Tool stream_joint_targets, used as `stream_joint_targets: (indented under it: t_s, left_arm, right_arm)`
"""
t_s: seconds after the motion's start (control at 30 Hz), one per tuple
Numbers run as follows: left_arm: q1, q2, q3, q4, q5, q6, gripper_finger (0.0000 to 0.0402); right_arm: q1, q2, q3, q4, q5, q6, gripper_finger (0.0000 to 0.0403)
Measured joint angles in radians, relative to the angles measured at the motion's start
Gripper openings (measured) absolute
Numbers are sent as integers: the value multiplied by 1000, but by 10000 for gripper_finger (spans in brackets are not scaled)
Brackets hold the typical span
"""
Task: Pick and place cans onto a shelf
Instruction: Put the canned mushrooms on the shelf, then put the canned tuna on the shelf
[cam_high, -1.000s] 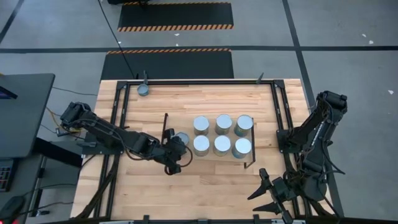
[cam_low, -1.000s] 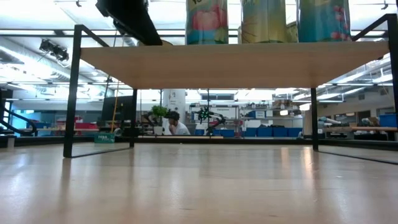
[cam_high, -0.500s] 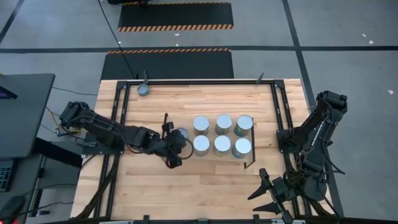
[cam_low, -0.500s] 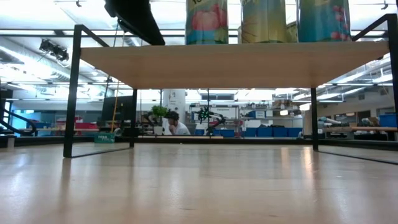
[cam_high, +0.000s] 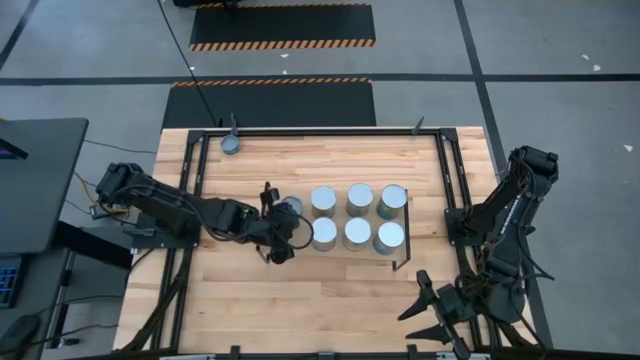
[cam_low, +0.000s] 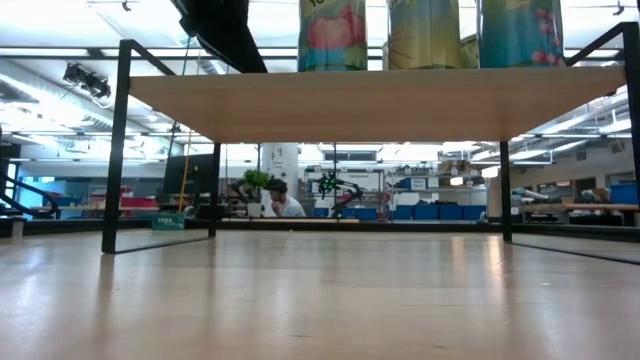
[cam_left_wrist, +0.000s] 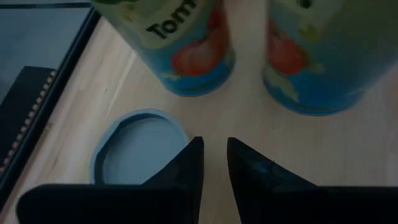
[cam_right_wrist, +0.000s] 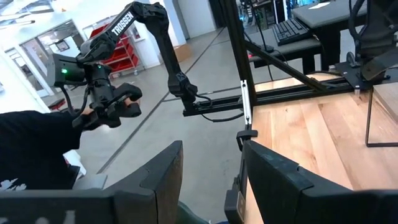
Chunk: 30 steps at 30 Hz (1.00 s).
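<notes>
Six cans are already parked on the shelf. A 7th can sits by the empty left gripper at the shelf's left end. An 8th is left by the far rail. Right gripper sits idle, approx half spread.

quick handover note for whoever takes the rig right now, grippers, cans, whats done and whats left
Left gripper: nearly shut, empty, over the shelf's left end.
Right gripper: open, empty, parked at the table's near right corner.
Done: six cans stand in two rows of three on the shelf; a seventh can appears to be placed beside them, next to the left gripper.
Left: the last can at the table's far left edge.
</notes>
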Motion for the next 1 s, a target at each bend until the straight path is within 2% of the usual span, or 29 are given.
stream_joint_targets:
  t_s: [0.37, 0.67, 0.8, 1.0]
  left_arm:
    - [0, -19, 7, -11, -9, 0, 77]
    - [-4, -128, 129, -118, -46, 50, 77]
    - [22, -230, 151, -243, -132, 13, 77]
    - [129, -343, 150, -545, -360, -295, 77]
  right_arm:
    - [-1, 0, 0, 1, 0, 0, 180]
    - [-2, 0, 0, 25, -1, -8, 180]
    - [-2, 0, 0, 18, -1, -5, 180]
    - [2, 0, 0, -2, -2, -23, 180]
